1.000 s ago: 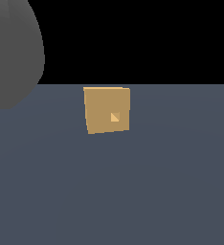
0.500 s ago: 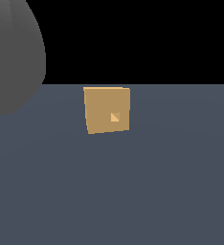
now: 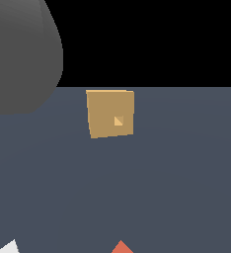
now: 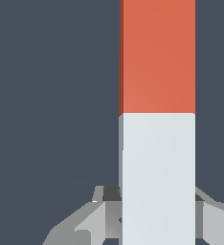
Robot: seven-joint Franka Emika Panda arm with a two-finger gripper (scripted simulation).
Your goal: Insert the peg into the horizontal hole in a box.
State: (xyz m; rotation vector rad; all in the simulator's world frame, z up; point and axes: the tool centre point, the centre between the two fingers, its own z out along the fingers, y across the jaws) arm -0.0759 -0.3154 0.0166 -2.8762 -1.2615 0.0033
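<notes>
The tan box (image 3: 110,113) stands on the dark grey floor in the middle of the exterior view. Its small lighter square hole (image 3: 118,121) faces the camera, slightly off-centre. The peg (image 4: 157,119) fills the wrist view, one half red-orange, the other half pale grey-white. My gripper (image 4: 157,217) is shut on the white half, with a grey finger (image 4: 92,222) on either side. In the exterior view only the peg's red tip (image 3: 121,247) and a white corner (image 3: 9,247) show at the bottom edge, well in front of the box.
A large dark grey rounded part of the arm (image 3: 19,54) fills the upper part of the exterior view's left, close to the camera. The dark grey floor (image 3: 186,173) stretches around the box, with black background behind it.
The peg's red tip and white corner have come into the exterior view's bottom edge. The grey arm part has grown slightly towards the right. The box has not moved.
</notes>
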